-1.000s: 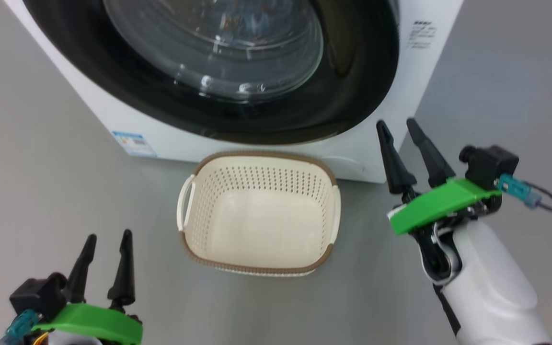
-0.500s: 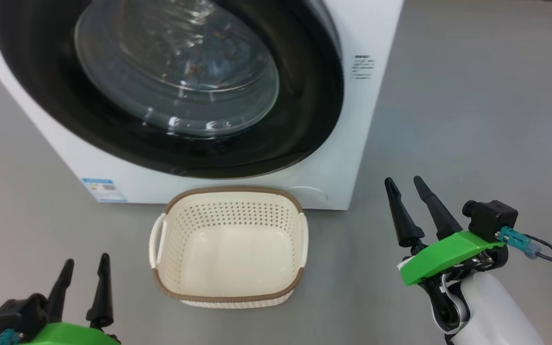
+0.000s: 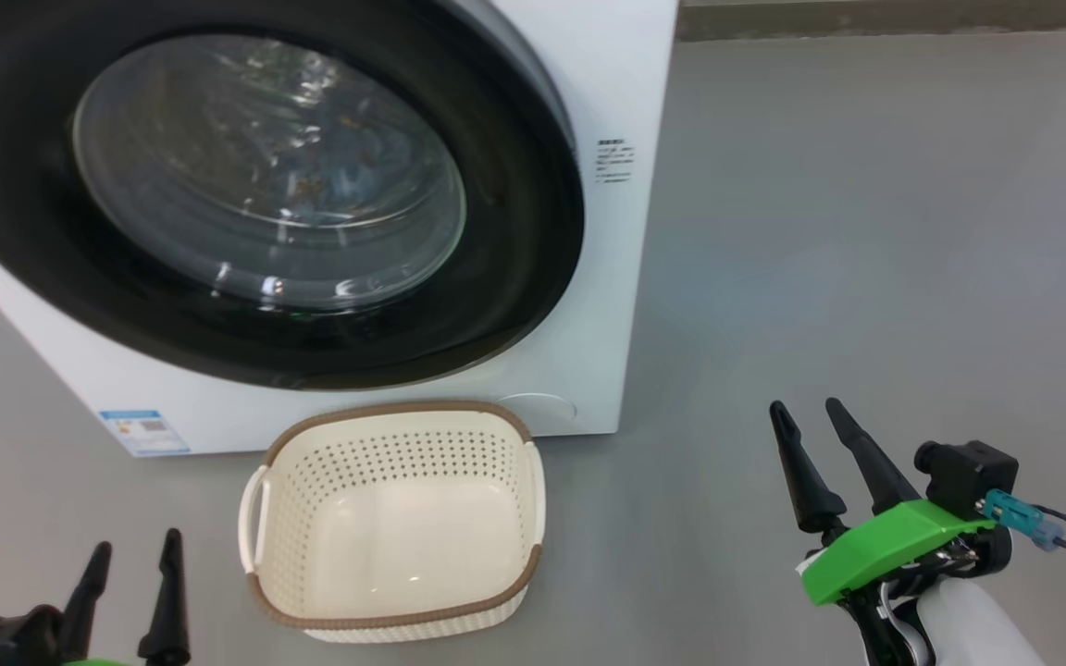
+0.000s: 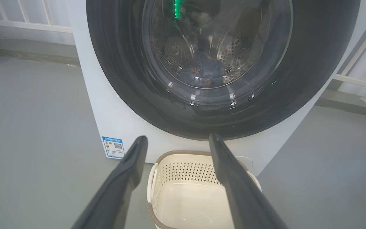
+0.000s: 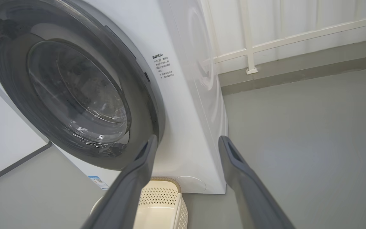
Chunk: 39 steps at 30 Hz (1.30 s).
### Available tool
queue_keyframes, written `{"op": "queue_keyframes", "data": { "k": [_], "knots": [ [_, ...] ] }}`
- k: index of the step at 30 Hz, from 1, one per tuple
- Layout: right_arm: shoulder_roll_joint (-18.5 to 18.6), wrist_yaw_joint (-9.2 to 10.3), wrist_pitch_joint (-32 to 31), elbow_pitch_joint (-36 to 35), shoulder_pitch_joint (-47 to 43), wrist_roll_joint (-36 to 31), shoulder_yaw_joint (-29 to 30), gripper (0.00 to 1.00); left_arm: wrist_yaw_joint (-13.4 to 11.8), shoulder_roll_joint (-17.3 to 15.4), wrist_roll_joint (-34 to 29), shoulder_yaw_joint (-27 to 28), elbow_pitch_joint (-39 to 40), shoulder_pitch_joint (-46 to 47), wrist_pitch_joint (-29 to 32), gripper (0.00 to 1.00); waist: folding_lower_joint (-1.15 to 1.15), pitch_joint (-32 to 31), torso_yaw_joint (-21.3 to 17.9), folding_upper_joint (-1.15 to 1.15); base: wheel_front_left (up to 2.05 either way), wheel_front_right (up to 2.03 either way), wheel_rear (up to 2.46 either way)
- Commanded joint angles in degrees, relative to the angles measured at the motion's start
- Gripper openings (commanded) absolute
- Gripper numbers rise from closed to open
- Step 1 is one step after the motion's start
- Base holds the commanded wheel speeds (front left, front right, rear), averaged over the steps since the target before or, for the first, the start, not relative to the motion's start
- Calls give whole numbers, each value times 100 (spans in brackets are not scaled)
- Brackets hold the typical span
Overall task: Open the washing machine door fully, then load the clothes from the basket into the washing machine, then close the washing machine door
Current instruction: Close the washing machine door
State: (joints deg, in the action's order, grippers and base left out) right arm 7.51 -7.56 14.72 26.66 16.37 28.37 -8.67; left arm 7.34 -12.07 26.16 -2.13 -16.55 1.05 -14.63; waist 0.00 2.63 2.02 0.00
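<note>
While left fingers and right fingers gape empty, the basket sits between them; untouched.

Left fingers at lower left, pointing up, spread apart, right fingers higher, tilted leftward, also parted

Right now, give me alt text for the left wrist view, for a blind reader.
A big white front-loading washing machine stands with its round black-rimmed glass door shut, light blue clothes visible inside. A cream perforated plastic basket with a brown rim sits empty on the grey floor before it, seen between the open left gripper's dark fingers.
</note>
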Motion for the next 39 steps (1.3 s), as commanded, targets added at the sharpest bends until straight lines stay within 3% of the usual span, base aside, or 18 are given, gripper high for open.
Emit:
{"op": "queue_keyframes", "data": {
  "k": [1, 16, 39],
  "knots": [
    [28, 8, 28, -157, -38, -39, -102, 100, 14, -180, -59, 271, 151, 94, -37, 100, 0, -69, -137, 0, 0, 0, 0],
    [228, 8, 28, -293, -466, -48, 167, 100, 14, -190, -209, 523, 309, -177, -37, 100, 0, -163, -575, 0, 0, 0, 0],
    [242, 8, 28, -416, -663, -98, 392, 100, 14, -157, -331, 702, 427, -272, -37, 100, 0, -144, -692, 0, 0, 0, 0]
  ]
}}
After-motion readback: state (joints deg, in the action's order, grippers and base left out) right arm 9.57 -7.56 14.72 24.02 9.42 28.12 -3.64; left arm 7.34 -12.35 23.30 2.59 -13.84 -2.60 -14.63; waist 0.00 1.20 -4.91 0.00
